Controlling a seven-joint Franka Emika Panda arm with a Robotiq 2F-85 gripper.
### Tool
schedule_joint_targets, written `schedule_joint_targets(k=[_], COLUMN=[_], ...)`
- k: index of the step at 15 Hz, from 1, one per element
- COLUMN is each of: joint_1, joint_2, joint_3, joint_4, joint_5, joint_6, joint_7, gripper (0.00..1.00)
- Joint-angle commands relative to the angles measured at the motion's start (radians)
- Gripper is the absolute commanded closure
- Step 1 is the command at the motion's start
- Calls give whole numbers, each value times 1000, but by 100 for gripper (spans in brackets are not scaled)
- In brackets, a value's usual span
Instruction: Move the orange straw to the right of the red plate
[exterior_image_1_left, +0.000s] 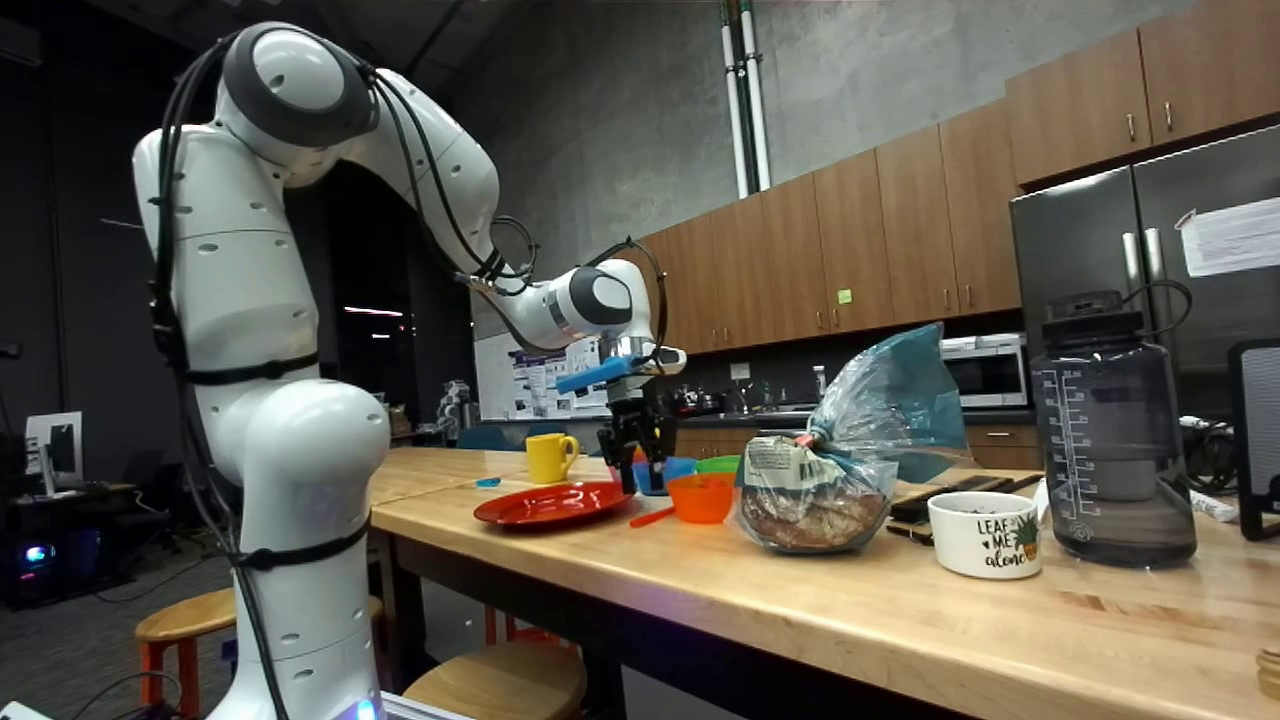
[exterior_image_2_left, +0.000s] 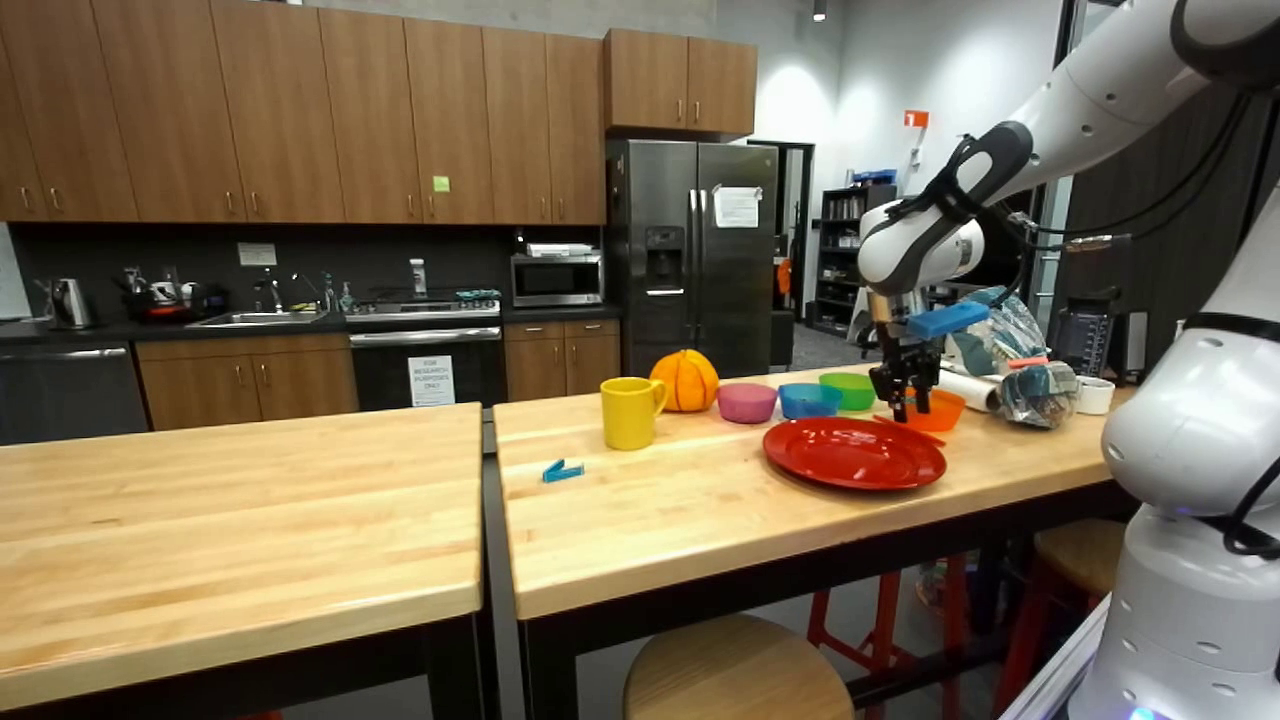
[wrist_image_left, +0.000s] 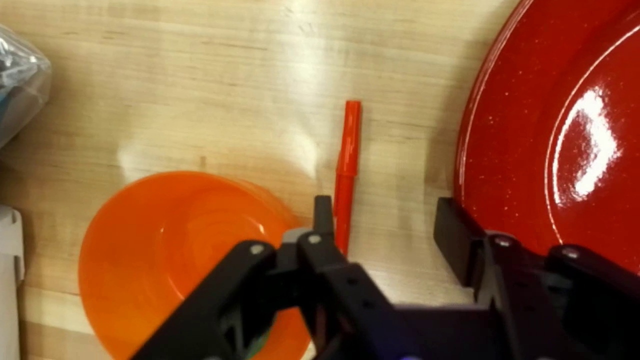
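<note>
- At the left edge of the wrist view, a white object (wrist_image_left: 8, 275), too cropped to identify, is showing between eight and nine o'clock.
- Above it, a clear plastic bag (wrist_image_left: 21, 87) is poking in between nine and ten o'clock.
- Toward eight o'clock, an orange plastic bowl (wrist_image_left: 155, 250) is sitting on the worktop (wrist_image_left: 225, 100).
- An orange straw is lying flat between the bowl and the red plate (wrist_image_left: 520, 125), one end pointing to twelve o'clock, the other disappearing behind the nine-o'clock finger of the pincer (wrist_image_left: 385, 225).
- The pincer is holding its two fingers well apart and gripping nothing; in both exterior views they are pointing down toward six o'clock.
- The plate is running out of view at three o'clock; the pincer's three-o'clock finger is overlapping its rim, and whether they are touching cannot be told.
</note>
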Motion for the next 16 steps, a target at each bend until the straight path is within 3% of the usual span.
schedule_joint_targets(k=[1, 2, 4, 16], joint_1=[16, 21, 33, 83], joint_2=[-19, -32, -56, -158], joint_3=[3, 6, 12, 55], joint_4=[16, 14, 13, 12], joint_5=[45, 62, 98, 163], joint_6=[-33, -39, -59, -154], joint_7=[-16, -16, -17, -9], gripper=[12, 5, 0, 0])
